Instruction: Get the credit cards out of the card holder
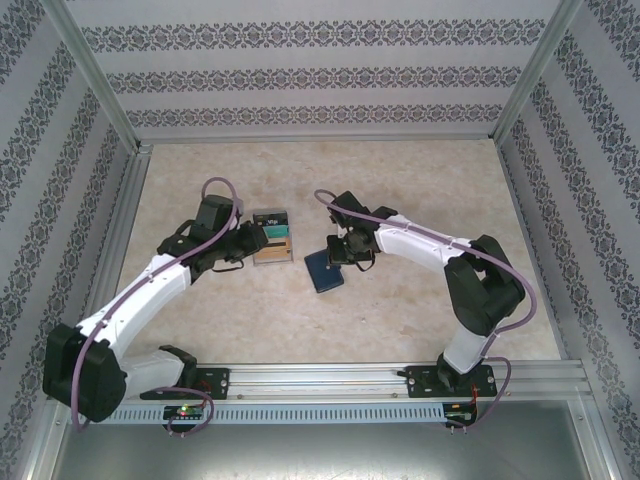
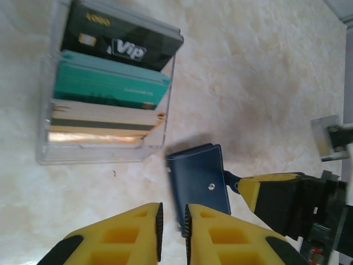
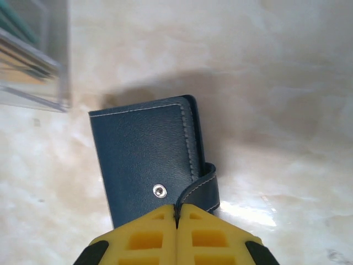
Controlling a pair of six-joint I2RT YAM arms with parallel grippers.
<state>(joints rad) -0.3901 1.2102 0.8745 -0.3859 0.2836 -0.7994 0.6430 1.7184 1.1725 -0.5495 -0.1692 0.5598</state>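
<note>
pinches navy card holder's (image 3: 143,160) tab (image 3: 203,185) in shut right hand (image 3: 176,212); holds left hand (image 2: 172,221) narrowly apart beside clear box (image 2: 44,149) of credit cards (image 2: 110,83).

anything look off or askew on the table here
Only the card holder: its closure tab is unsnapped, stud bare, and it lies skewed beside the clear box of credit cards.

Bright, diffuse light filled the scene. The table (image 3: 287,66) showed glare beside the card holder (image 3: 143,160), which cast a soft shadow. The left wrist view was slightly blurred.
</note>
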